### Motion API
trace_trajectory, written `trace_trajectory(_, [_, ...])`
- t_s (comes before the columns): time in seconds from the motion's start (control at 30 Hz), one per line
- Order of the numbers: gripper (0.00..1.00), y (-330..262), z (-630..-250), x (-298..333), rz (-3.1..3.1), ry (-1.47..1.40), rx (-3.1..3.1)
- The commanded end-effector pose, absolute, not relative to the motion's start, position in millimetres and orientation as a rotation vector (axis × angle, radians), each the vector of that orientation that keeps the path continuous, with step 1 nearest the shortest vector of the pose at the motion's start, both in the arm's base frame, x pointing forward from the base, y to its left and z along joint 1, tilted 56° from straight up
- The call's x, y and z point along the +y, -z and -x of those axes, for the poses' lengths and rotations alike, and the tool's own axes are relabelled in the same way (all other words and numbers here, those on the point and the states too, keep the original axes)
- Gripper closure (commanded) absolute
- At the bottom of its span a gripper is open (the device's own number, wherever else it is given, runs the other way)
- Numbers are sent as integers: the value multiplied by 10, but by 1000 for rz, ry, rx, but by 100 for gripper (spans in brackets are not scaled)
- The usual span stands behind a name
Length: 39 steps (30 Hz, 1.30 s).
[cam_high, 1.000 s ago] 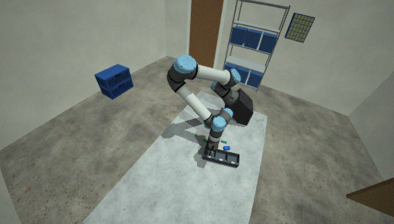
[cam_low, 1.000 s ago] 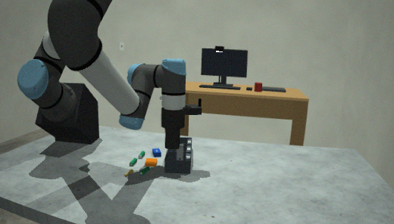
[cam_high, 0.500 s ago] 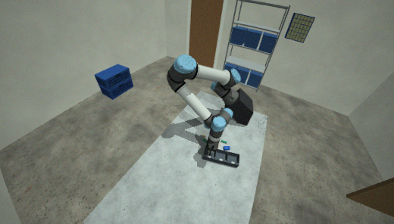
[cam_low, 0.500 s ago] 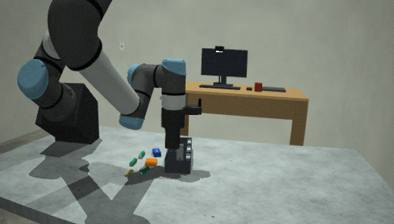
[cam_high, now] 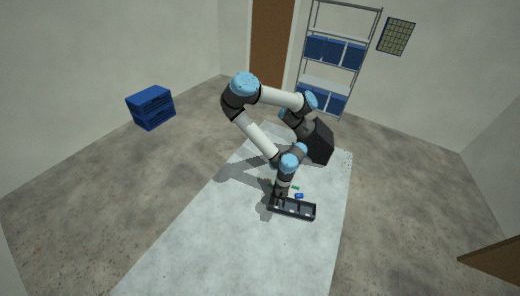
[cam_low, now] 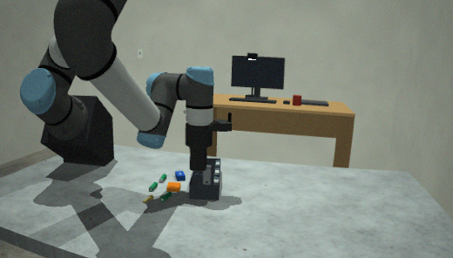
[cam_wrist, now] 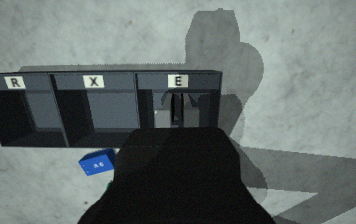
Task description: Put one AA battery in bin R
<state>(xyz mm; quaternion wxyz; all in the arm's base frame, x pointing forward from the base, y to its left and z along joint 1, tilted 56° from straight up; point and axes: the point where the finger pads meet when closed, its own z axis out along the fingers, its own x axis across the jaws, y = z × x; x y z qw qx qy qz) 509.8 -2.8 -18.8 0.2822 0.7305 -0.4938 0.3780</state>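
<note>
The dark three-compartment bin carries the labels R, X and E; it also shows in the exterior view. My gripper hangs straight down over the E compartment, with the fingertips at the level of its rim. The fingers stand close together with only a narrow dark gap, and I see nothing between them. All three compartments look empty. Green AA batteries lie on the table left of the bin: one, a second and a third.
A blue block lies just left of the bin, seen also in the exterior view. An orange block and a small yellow piece lie among the batteries. The arm's dark base stands at the back left.
</note>
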Motion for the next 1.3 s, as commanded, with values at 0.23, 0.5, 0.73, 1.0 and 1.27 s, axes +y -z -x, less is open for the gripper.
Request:
trace_trajectory(0.23, [69, 110, -5064, 80, -1957, -1014, -1323])
trace_trajectory(0.5, [69, 51, -5035, 165, -1957, -1014, -1323])
trace_trajectory(0.73, [69, -30, -4995, 280, -1957, -1014, -1323])
trace_trajectory(1.0, [69, -131, -4945, 422, -1957, -1014, -1323])
trace_trajectory(1.27, [69, -47, -4925, 473, -1957, -1014, -1323])
